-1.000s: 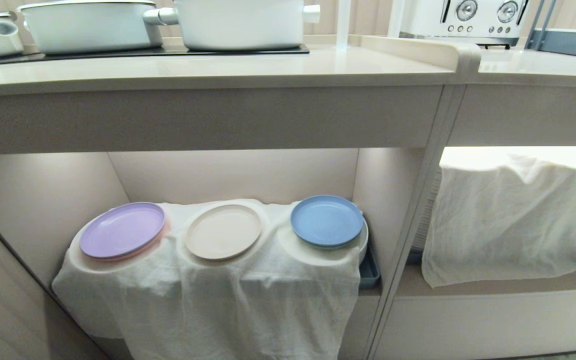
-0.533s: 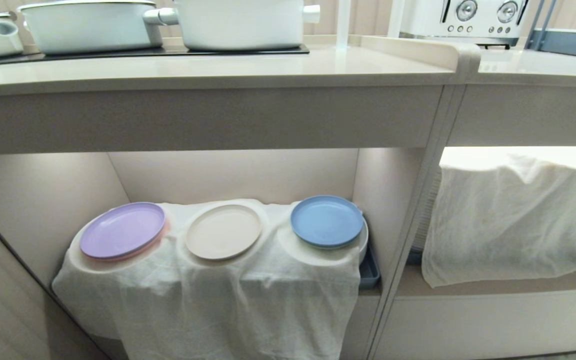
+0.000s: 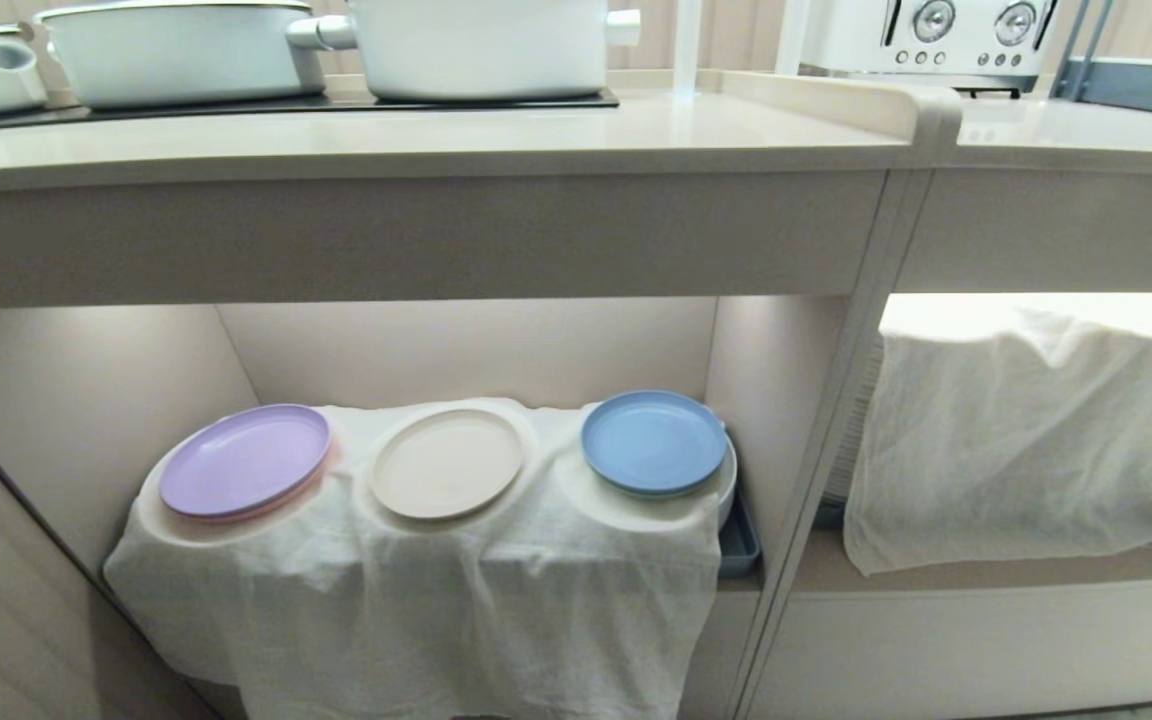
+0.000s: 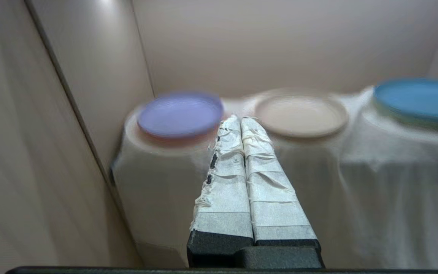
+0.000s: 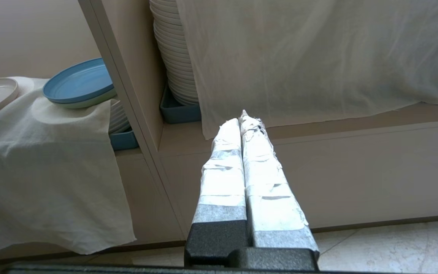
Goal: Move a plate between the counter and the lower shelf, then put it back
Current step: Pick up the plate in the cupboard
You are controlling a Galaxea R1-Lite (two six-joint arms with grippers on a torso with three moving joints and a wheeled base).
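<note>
left claw [image 4: 242,121] closed, empty, short of the draped cloth [image 4: 356,182]; tips between lilac plate [image 4: 181,113] and cream plate [image 4: 300,115].

beige cabinet walls [image 3: 66,400], pale tiled floor [image 5: 394,243] below.

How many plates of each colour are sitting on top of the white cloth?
Lilac plate: 1
Cream plate: 1
Blue plate: 1
Pink plate: 1
Green plate: 1
Total on the white cloth: 5
</note>
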